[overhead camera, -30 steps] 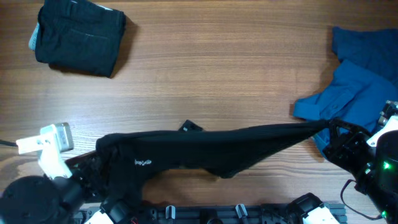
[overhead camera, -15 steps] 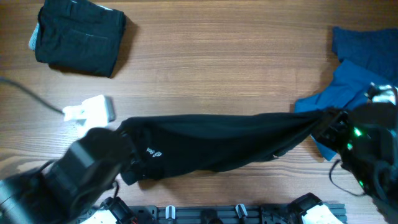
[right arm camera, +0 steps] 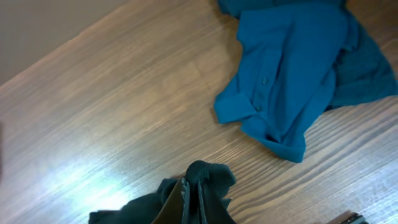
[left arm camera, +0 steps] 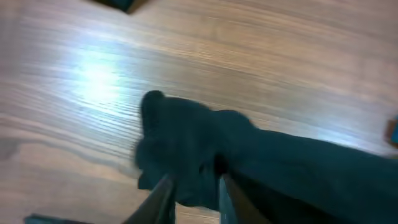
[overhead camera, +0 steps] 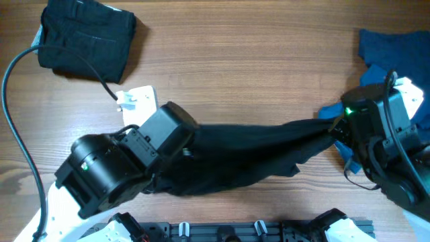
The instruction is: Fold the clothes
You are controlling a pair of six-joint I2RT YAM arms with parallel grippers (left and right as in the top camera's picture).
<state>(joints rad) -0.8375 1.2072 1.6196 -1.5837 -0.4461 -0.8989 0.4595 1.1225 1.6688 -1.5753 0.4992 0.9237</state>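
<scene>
black shirt (overhead camera: 262, 149) is stretched, not yet folded | right gripper (right arm camera: 191, 188) jaws are clamped on it | left gripper (left arm camera: 194, 185) jaws: opening | blue garments (overhead camera: 384, 86) unfolded

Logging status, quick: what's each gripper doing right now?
Left gripper: black shirt between its jaws; jaws opening.
Right gripper: closed on the black shirt.

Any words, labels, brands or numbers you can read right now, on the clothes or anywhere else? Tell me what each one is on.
None can be read: the black shirt, the blue shirt and the folded black garment show no legible print, label or number in any view.
</scene>
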